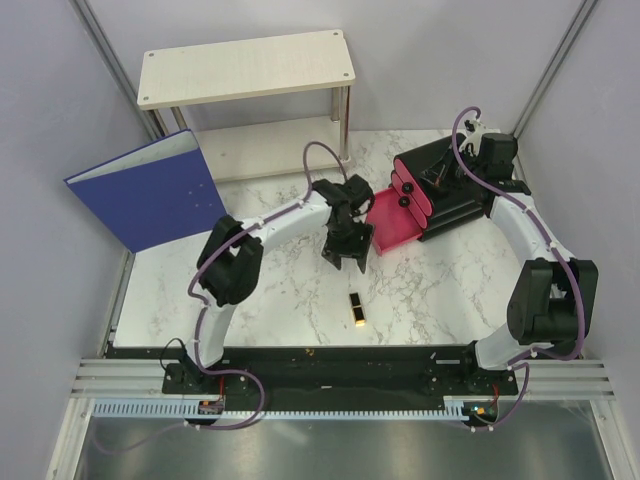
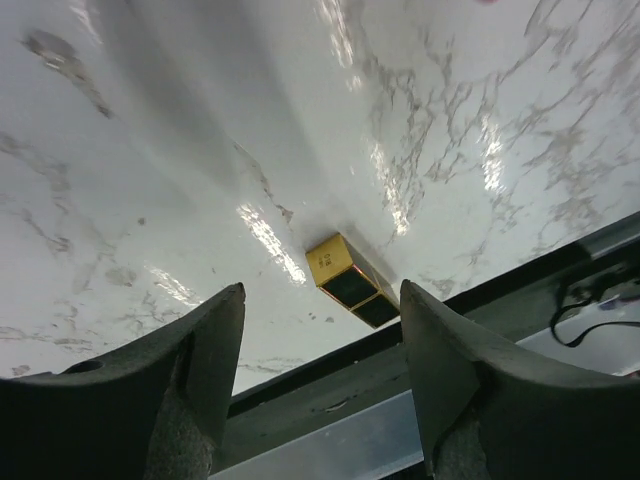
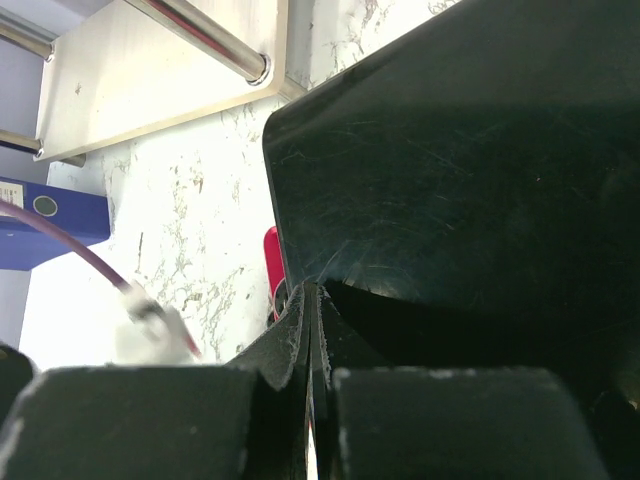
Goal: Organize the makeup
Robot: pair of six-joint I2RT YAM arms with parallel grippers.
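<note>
Lipstick pickup pending: left gripper (image 1: 346,262), jaws open, near lipstick (image 1: 355,310), must descend; right gripper (image 3: 312,300) jaws closed.

Cut off, unreadable
The black organizer box (image 3: 480,180) overruns the right wrist view's top and right edges; the mark on the lipstick (image 2: 352,285) is too small to read.

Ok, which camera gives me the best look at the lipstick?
Left wrist: the lipstick lies close and unblocked, gold and black faces clear. Top external shows it whole but small. Right wrist misses it.
</note>
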